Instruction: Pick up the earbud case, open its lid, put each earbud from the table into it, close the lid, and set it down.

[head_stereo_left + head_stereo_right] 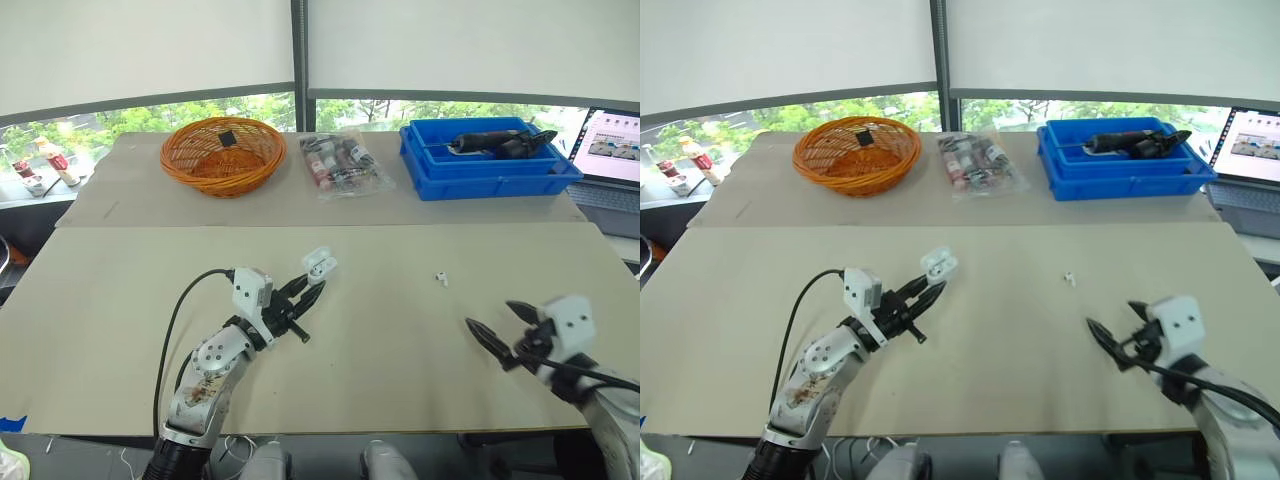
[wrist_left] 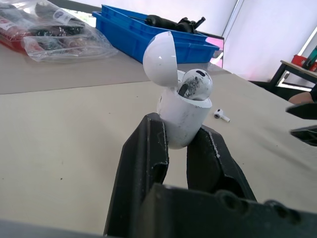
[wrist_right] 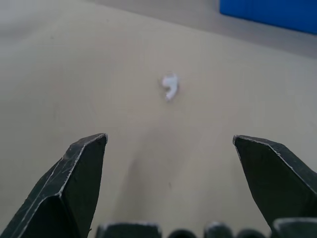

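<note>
One earbud to go. Our left gripper is clamped on the lower body of the small white glossy earbud case, which we judge is held well above the beige tabletop. The rounded lid is hinged back and one white earbud sits in its well. The case's long axis runs along the fingers, mouth pointing up and away from the wrist.

The second small white earbud lies loose on the table between the arms, nearer the right one. Our right gripper is empty, fingers spread wide. That earbud sits ahead of it, roughly centred on the gap. We read its stem as lying flat, roughly along the approach line, stem end nearer the gripper. It's tiny, so low confidence. We judge the right arm takes this pick, straight ahead and down.
</note>
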Controlling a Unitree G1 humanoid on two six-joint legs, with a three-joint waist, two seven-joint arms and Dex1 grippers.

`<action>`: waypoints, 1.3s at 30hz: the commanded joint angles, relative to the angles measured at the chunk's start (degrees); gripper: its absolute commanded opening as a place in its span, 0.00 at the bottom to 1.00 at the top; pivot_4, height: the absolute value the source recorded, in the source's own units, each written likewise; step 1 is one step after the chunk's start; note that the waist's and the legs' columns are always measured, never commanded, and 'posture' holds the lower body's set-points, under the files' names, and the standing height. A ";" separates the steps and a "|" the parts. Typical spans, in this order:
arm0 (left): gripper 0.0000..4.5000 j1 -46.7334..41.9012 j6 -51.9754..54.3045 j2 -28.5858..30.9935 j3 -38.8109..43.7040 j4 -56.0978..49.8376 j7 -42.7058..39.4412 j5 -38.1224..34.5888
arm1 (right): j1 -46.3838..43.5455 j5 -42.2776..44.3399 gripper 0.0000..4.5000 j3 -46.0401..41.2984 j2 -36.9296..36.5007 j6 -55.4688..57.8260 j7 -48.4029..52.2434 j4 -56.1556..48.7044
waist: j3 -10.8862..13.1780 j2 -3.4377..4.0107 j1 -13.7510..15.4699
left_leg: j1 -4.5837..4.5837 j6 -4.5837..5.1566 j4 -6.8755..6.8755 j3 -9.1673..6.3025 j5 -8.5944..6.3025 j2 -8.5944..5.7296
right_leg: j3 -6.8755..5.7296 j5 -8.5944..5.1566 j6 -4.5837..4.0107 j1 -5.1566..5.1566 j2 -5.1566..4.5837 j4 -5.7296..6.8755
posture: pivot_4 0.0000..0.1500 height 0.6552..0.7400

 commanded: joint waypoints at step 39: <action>0.11 3.93 -1.76 0.42 -1.15 -4.87 0.29 0.67 | -11.98 -3.71 0.07 16.78 -23.95 -4.16 36.52 7.87 | -0.02 0.11 0.23 | -0.09 0.00 0.07 0.04 0.00 -0.02 | -0.04 0.00 0.00 -0.03 -0.03 -0.03 | 1.00 1.00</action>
